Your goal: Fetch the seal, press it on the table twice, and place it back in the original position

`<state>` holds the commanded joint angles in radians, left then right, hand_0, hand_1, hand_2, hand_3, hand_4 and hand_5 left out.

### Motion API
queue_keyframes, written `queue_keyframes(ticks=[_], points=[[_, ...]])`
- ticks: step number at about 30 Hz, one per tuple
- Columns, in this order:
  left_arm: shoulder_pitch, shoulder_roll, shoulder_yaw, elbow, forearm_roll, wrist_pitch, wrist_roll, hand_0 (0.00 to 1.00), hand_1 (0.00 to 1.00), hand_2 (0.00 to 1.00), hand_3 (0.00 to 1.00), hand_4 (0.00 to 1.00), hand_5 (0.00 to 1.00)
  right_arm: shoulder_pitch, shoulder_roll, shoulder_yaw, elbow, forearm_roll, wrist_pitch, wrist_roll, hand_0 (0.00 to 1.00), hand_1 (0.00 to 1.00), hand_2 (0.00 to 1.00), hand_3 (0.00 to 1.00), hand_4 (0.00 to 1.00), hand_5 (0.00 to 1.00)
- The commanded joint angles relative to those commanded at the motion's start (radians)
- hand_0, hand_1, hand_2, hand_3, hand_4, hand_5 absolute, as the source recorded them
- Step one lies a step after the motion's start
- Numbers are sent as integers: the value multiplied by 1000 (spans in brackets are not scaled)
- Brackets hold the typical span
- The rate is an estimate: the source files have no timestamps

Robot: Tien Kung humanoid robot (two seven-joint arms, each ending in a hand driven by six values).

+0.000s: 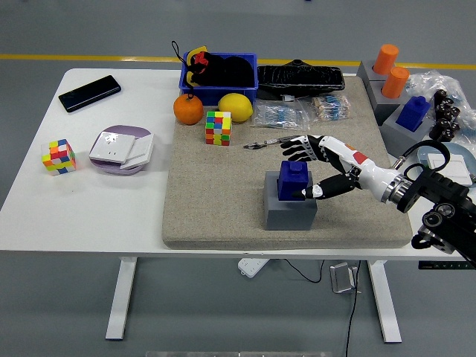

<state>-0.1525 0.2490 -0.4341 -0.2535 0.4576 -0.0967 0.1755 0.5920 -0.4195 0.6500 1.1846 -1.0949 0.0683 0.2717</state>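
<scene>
Reaching in from the right edge, the right hand [316, 167] is hovering at the right side of the blue seal [294, 180], its fingers [300, 149] spreading apart above and behind the seal's top and holding nothing; the thumb tip is sitting just beside the seal's right face, and contact cannot be confirmed. The seal is standing upright on its grey block base [290, 209], which is resting on the beige mat [216, 201] covering the middle of the white table [89, 201]. Just behind the fingers, a pen [269, 140] is lying on the mat. Farther back, a colour cube [219, 128], a lemon [235, 107] and an orange [188, 109] are sitting in front of a blue bin [219, 71]. Well apart at the table's right end, two orange seals [390, 71] and a second blue seal [413, 113] are standing on grey bases.
</scene>
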Motion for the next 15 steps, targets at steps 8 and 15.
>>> queue_keyframes(ticks=[8, 15], points=[[2, 1, -1, 0, -1, 0, 0, 747, 697, 685, 752, 691, 301, -8, -16, 52, 0, 6, 62, -34, 943, 943, 940, 947, 998, 414], [4, 3, 1, 0, -3, -1, 0, 748, 697, 685, 753, 691, 301, -41, -53, 130, 42, -28, 96, -64, 964, 964, 961, 988, 998, 474]])
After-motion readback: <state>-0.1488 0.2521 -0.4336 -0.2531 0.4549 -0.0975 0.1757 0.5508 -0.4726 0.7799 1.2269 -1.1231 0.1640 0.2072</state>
